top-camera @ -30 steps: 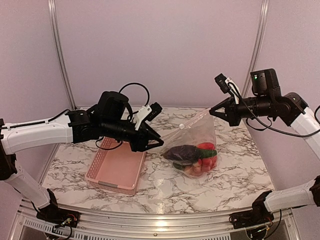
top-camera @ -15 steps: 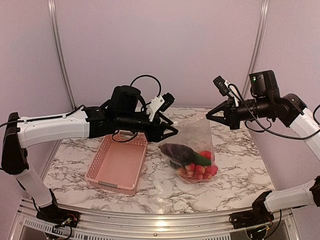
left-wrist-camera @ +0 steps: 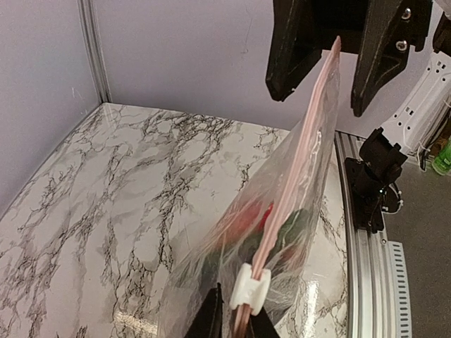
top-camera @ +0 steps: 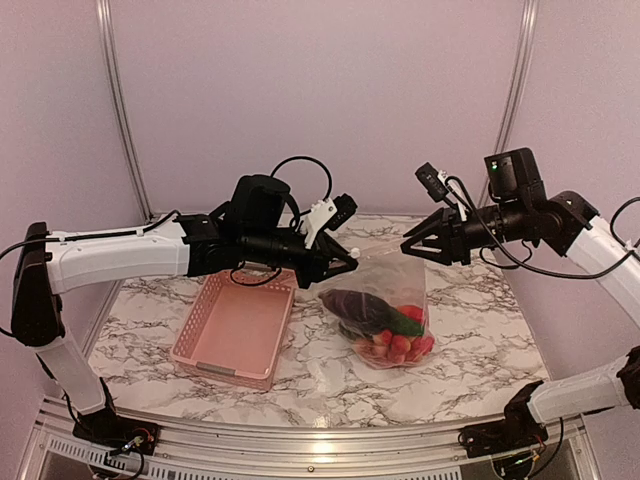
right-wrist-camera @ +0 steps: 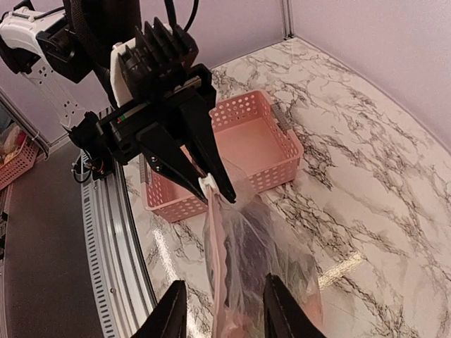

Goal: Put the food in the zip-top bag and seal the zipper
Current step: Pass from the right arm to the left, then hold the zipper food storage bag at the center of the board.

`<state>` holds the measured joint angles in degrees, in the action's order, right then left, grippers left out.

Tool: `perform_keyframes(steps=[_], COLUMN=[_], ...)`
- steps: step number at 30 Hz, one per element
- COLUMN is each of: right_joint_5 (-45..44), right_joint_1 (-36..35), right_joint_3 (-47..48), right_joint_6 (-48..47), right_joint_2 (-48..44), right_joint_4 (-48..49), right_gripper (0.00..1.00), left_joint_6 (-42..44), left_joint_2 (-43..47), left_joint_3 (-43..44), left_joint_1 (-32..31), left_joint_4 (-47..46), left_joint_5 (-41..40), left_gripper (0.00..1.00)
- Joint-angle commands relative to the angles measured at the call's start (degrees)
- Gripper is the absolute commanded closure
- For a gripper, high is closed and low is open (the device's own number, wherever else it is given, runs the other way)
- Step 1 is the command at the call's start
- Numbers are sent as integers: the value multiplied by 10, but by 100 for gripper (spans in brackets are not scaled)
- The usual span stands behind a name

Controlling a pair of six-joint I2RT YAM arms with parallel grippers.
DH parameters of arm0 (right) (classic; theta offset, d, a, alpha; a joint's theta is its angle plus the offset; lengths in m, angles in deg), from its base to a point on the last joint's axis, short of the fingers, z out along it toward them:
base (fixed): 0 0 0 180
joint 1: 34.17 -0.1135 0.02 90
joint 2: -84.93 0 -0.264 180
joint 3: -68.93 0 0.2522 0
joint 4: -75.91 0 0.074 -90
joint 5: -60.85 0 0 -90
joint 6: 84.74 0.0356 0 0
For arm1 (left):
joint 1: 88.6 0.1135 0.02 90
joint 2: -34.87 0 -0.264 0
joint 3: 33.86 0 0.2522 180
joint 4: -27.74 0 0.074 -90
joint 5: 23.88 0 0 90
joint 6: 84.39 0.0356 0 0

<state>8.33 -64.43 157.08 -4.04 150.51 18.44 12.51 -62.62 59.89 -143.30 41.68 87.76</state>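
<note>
Above the marble tabletop (top-camera: 480, 330), your right fingers (left-wrist-camera: 292, 49) are now opening, freeing the zipper (left-wrist-camera: 310, 134); your left fingers (right-wrist-camera: 208, 155) now pinch its white slider (left-wrist-camera: 250, 289). The zip-top bag (top-camera: 400, 290) hangs centre frame, food (top-camera: 395, 335) inside, so I'd judge only sealing remains

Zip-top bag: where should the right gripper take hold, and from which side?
Probably pinch the zipper at the end opposite the left gripper, coming end-on with one finger each side: the strip is thin, flat and on edge, and the right gripper straddles it there, open.
</note>
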Motion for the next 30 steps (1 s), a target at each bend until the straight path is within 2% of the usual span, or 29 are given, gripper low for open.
perform_keyframes(steps=[1, 4, 7, 9, 10, 12, 22, 30], right_joint_5=[23, 22, 25, 22, 22, 24, 17, 13], right_joint_1=[-3, -7, -10, -14, -16, -18, -32, -33], right_joint_3=[3, 19, 29, 34, 34, 32, 37, 36], right_joint_6=[-2, -5, -14, -20, -22, -24, -37, -36], right_joint_2=[37, 56, 65, 65, 62, 56, 55, 51], right_joint_4=[28, 32, 22, 14, 13, 14, -2, -2], right_gripper=[64, 72, 90, 100, 100, 100, 100, 100], left_joint_6=[1, -1, -6, -14, -18, -23, -40, -27], left_joint_2=[0, -4, -4, -4, -3, -1, -8, -8], left_joint_3=[15, 17, 17, 20, 22, 24, 47, 47], left_joint_1=[2, 2, 2, 3, 4, 4, 8, 9], left_joint_4=[-3, 16, 15, 15, 12, 4, -13, 19], left_joint_5=[38, 48, 49, 48, 47, 58, 83, 80], left_gripper=[90, 91, 91, 80, 74, 71, 80, 85])
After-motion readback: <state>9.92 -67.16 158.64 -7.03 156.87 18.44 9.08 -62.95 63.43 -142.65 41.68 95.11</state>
